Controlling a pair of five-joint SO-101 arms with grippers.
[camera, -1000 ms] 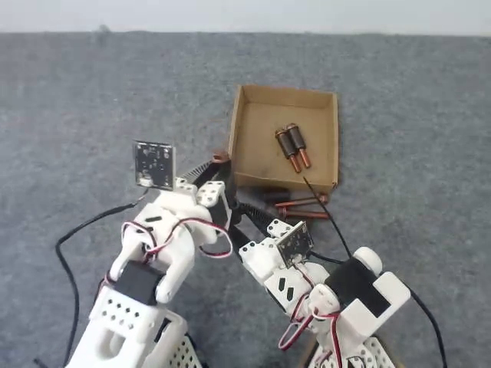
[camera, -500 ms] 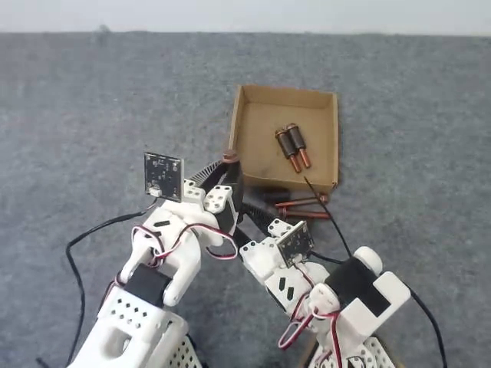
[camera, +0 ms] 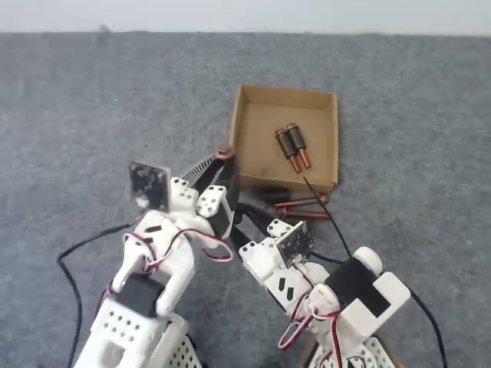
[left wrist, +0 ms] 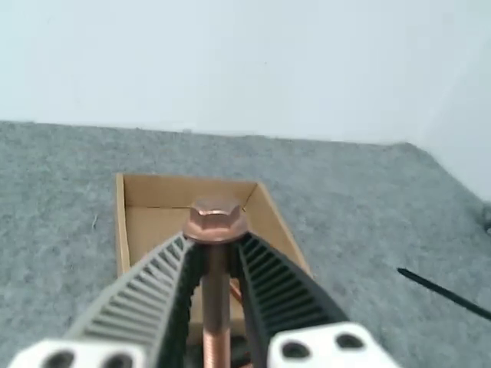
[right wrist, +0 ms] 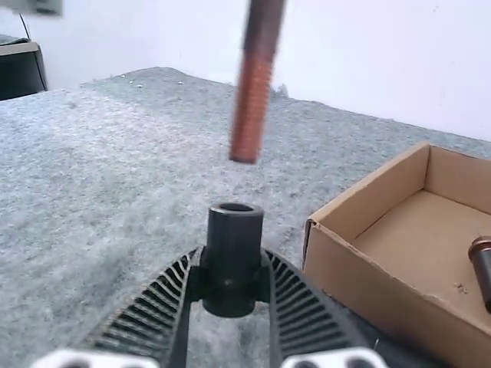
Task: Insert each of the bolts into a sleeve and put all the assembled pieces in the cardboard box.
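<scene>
Overhead, two white robot arms are working side by side on a grey carpeted table (camera: 84, 100), their grippers meeting just in front of the cardboard box (camera: 234, 126), near its left front corner. The left gripper (left wrist: 217, 247) is pinching a copper bolt (left wrist: 217, 221), with its ribbed black jaws pressed against the shank just under the hexagonal head. The bolt is standing roughly upright, head up and threaded end pointing down. The right gripper (right wrist: 232, 268) is clamping a short black sleeve (right wrist: 232, 245) between its own ribbed jaws, holding it upright with the open mouth facing up. In the right wrist view the bolt's threaded tip is hanging just above that opening. It is leaning slightly and is not touching the sleeve, and a clear gap is showing between the two. Inside the box, two assembled pieces (camera: 291, 147) are lying side by side near the middle of the floor, each a dark sleeve with a copper end pointing towards the near wall. Outside the box, two loose bolts (camera: 303, 208) are lying close together on the carpet just beside that near wall, next to the right arm. A plain white wall (left wrist: 230, 61) is running behind the table's far edge, and red and white wires are looping over both arms' upper joints.
</scene>
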